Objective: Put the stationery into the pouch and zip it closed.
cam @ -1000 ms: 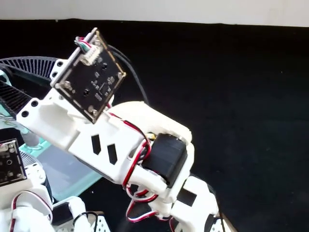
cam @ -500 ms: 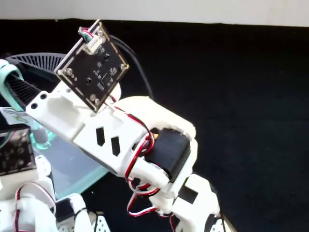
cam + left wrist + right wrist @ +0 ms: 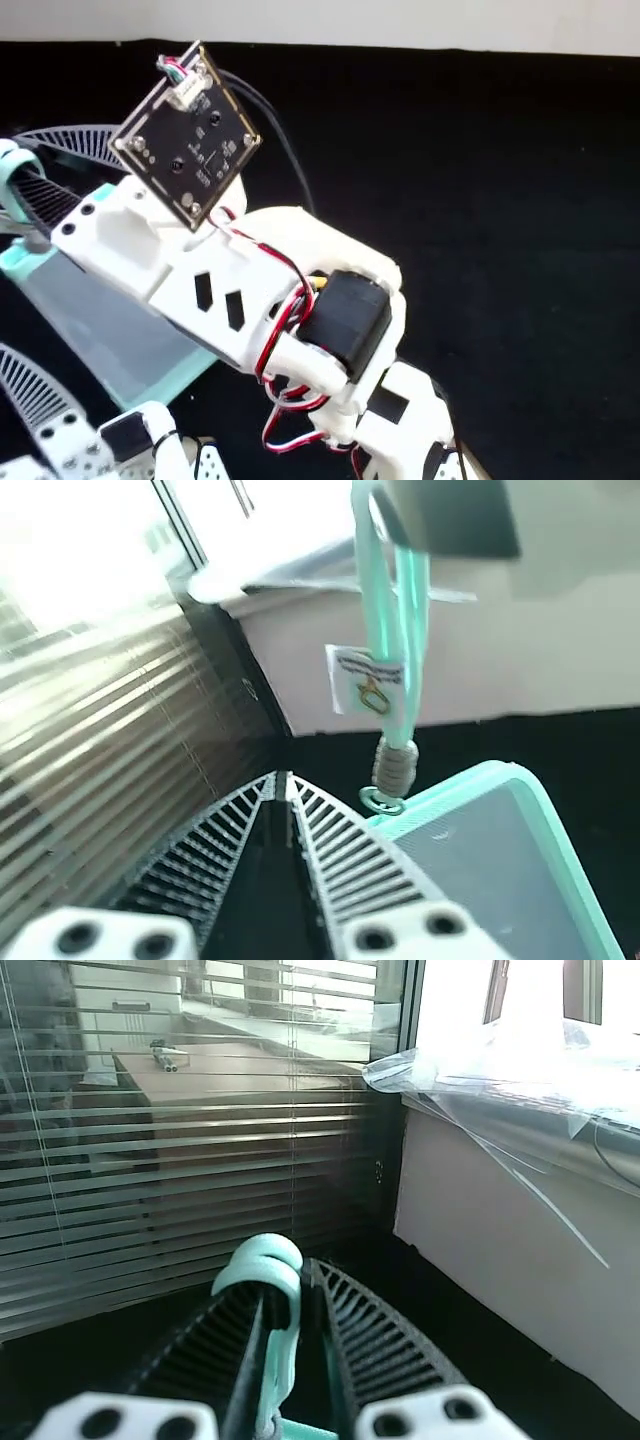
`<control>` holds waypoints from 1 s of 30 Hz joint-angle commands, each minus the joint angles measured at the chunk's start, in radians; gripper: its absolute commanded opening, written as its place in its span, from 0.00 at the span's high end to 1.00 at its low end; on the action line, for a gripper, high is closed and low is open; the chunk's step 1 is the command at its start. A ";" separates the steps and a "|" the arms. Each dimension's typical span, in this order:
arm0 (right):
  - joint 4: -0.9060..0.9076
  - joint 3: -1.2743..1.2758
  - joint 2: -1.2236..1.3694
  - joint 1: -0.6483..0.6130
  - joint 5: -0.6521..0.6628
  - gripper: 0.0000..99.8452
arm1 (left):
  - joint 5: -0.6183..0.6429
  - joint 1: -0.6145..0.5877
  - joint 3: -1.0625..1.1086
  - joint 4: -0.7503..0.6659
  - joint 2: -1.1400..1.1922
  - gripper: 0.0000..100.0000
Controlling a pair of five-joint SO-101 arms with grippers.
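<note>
Right wrist view: the strap [image 3: 262, 1265] is clenched in the right claw [image 3: 288, 1280], likely to hold the pouch [image 3: 100, 315] up for zipping, while the left claw [image 3: 281, 778] is clenched empty alongside.

I see my right arm [image 3: 250, 300] stretched leftward over the black table [image 3: 500, 200], its camera board [image 3: 185, 135] tilted up. A mint strap [image 3: 10, 160] loops at its gripper [image 3: 22, 190]. The clear, mint-edged pouch [image 3: 100, 320] sits partly hidden beneath the arm.

Clear pouch [image 3: 100, 320] w/ mint trim, tilted, strap [image 3: 398, 728] taut upward
</note>
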 commanded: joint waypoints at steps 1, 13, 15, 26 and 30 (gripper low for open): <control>-0.007 -0.091 -0.010 -0.004 -0.008 0.99 | -0.008 -0.001 0.154 0.014 -0.028 0.99; -0.122 -0.093 -0.012 -0.004 0.078 0.99 | -0.009 0.209 0.860 -0.012 -0.414 0.99; -0.127 -0.093 -0.012 -0.001 0.089 0.99 | -0.018 0.209 0.881 -0.023 -0.415 0.99; -0.119 -0.093 -0.061 0.056 0.091 0.99 | -0.206 0.203 1.162 -0.307 -0.417 0.99; -0.113 -0.084 -0.084 0.136 0.091 0.99 | -0.209 0.182 1.242 -0.407 -0.417 0.99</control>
